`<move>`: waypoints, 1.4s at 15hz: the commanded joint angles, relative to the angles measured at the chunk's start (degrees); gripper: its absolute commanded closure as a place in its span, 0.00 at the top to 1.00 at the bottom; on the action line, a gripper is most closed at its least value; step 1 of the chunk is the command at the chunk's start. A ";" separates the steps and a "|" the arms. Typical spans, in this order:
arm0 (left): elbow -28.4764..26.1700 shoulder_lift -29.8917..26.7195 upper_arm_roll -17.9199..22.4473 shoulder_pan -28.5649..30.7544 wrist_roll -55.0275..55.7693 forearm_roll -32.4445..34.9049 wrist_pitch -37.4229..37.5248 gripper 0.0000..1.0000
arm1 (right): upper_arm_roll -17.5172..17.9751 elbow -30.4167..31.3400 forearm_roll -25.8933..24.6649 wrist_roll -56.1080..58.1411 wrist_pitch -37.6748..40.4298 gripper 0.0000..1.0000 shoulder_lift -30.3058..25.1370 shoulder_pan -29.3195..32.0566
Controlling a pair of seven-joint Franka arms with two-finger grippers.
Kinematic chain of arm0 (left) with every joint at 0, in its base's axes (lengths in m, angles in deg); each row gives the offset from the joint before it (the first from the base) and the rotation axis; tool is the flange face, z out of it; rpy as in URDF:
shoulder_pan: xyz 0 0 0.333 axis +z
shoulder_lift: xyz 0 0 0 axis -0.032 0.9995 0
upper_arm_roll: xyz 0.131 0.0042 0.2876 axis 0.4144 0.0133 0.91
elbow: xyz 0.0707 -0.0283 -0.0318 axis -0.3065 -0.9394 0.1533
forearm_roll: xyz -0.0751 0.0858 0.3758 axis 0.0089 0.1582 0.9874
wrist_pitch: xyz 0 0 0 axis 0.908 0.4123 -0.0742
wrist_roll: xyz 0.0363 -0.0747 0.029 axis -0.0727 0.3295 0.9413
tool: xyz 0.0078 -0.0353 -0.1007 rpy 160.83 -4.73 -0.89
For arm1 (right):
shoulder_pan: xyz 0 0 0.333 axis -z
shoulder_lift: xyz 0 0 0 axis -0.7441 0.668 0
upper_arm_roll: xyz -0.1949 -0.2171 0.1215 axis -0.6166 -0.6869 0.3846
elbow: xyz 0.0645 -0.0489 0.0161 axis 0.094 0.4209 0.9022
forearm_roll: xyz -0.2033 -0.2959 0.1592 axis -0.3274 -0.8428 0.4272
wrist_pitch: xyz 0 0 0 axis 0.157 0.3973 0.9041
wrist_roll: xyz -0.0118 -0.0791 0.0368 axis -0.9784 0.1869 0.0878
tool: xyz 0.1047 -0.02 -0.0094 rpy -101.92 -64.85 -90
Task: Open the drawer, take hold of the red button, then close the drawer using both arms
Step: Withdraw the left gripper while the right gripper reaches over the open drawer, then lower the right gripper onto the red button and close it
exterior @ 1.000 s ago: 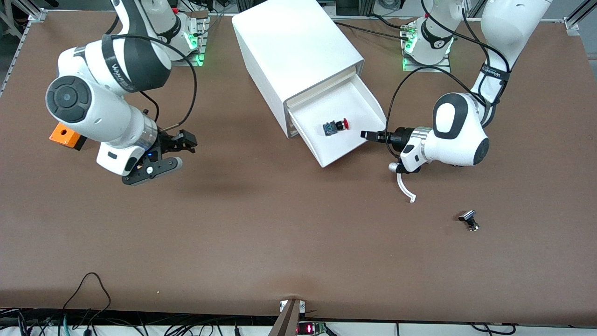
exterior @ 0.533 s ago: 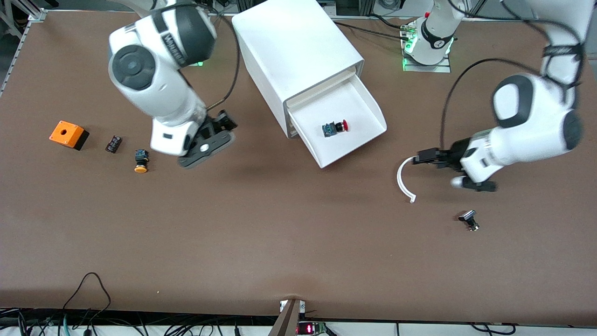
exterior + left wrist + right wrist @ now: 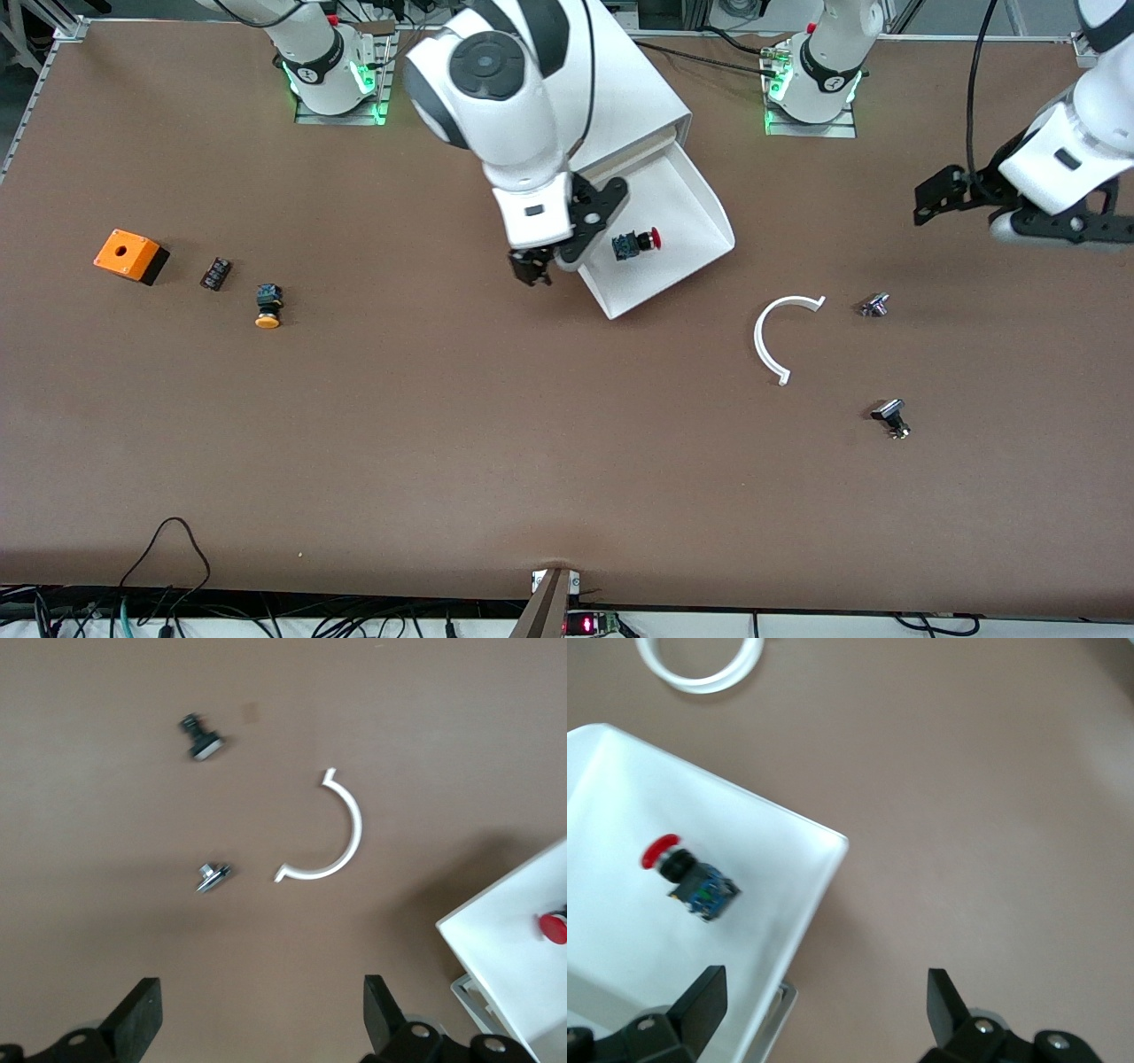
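The drawer [image 3: 700,239] stands pulled out of the white cabinet [image 3: 638,97]. The button [image 3: 640,241] lies on its side in the drawer, red cap toward the left arm's end. It also shows in the right wrist view [image 3: 687,877], and its cap shows in the left wrist view [image 3: 555,927]. My right gripper [image 3: 542,264] is open and empty over the drawer's side wall toward the right arm's end [image 3: 824,1010]. My left gripper [image 3: 928,199] is open and empty over bare table toward the left arm's end [image 3: 260,1014].
A white curved strip [image 3: 758,337] [image 3: 357,826], a small metal part [image 3: 875,305] [image 3: 213,877] and a black part [image 3: 890,416] [image 3: 202,737] lie nearer the front camera than the drawer. An orange box [image 3: 130,255], a black block [image 3: 215,273] and an orange-yellow-capped button [image 3: 267,306] lie toward the right arm's end.
My right arm swung from its end of the table over to the open drawer. My left arm drew away from the drawer toward its own end. The button has not moved.
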 commanded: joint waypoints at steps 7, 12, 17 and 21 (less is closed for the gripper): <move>0.88 2.00 1.86 -0.06 3.39 1.88 1.31 1.00 | -0.63 -3.11 0.21 21.40 -0.44 1.00 4.07 -5.18; 1.05 2.00 1.77 -0.06 3.39 1.79 1.40 1.00 | -0.72 -3.11 -0.23 21.31 -1.57 1.00 7.84 -7.74; 1.14 2.09 1.77 -0.06 3.48 1.70 1.58 1.00 | -0.72 -3.11 -0.40 23.50 -3.16 1.00 10.22 -8.62; 1.14 2.18 1.86 0.03 3.48 1.70 1.66 1.00 | -0.72 -3.11 -1.55 25.79 -3.34 1.00 11.01 -8.71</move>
